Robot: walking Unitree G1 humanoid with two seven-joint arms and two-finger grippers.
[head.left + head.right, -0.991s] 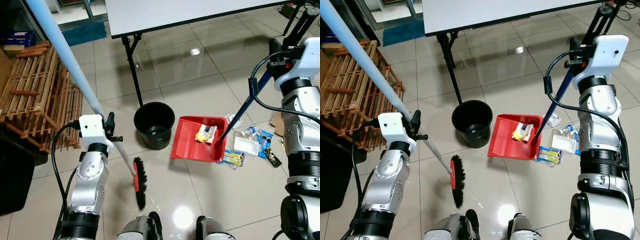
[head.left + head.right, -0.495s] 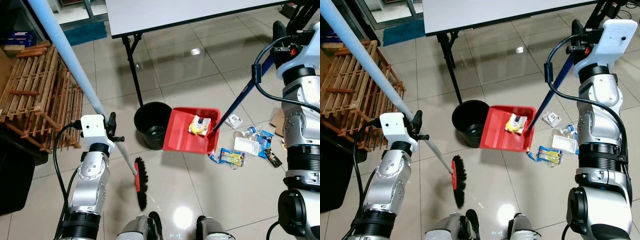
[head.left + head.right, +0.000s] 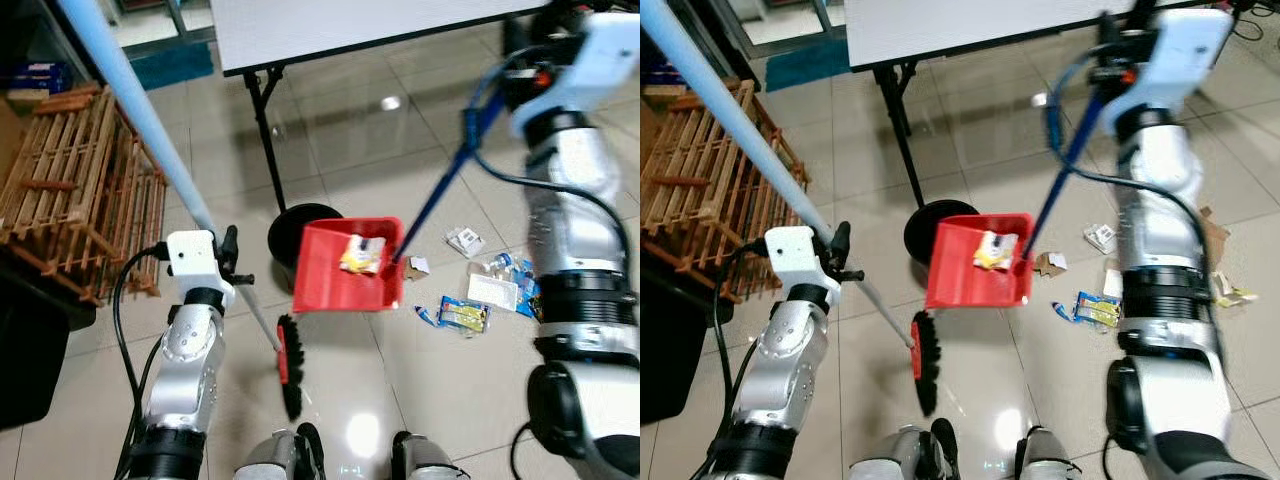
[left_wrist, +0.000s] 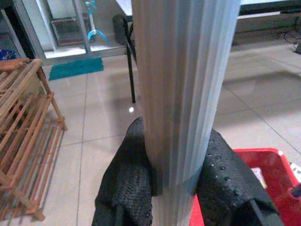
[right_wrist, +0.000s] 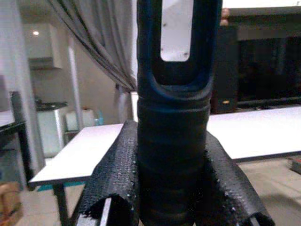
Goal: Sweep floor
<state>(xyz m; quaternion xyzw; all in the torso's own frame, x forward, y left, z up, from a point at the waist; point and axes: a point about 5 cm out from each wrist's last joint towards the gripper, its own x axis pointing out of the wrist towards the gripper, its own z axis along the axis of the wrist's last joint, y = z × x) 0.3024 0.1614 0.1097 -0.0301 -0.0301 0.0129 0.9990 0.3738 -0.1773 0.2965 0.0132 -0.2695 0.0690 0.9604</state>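
A red dustpan (image 3: 345, 268) hangs in the air, tilted, with a yellow wrapper (image 3: 360, 253) lying in it. It covers part of a black bucket (image 3: 288, 224) on the floor. My right gripper (image 3: 515, 72) is shut high up on the dustpan's long dark blue handle (image 5: 173, 141), its fingers (image 5: 110, 188) pressed on both sides. My left gripper (image 3: 228, 262) is shut on the pale blue broom handle (image 4: 186, 94). The red and black broom head (image 3: 289, 365) rests on the tiles in front of my feet.
Loose litter, packets and wrappers (image 3: 462, 312), lies on the tiles at the right. A white folding table (image 3: 330, 25) with black legs (image 3: 265, 130) stands behind the bucket. A wooden rack (image 3: 70, 190) stands at the left, with a teal mat (image 3: 165, 65) beyond.
My right arm has swung left and raised the dustpan off the floor, carrying it from beside the litter to over the bucket. The broom has barely moved.
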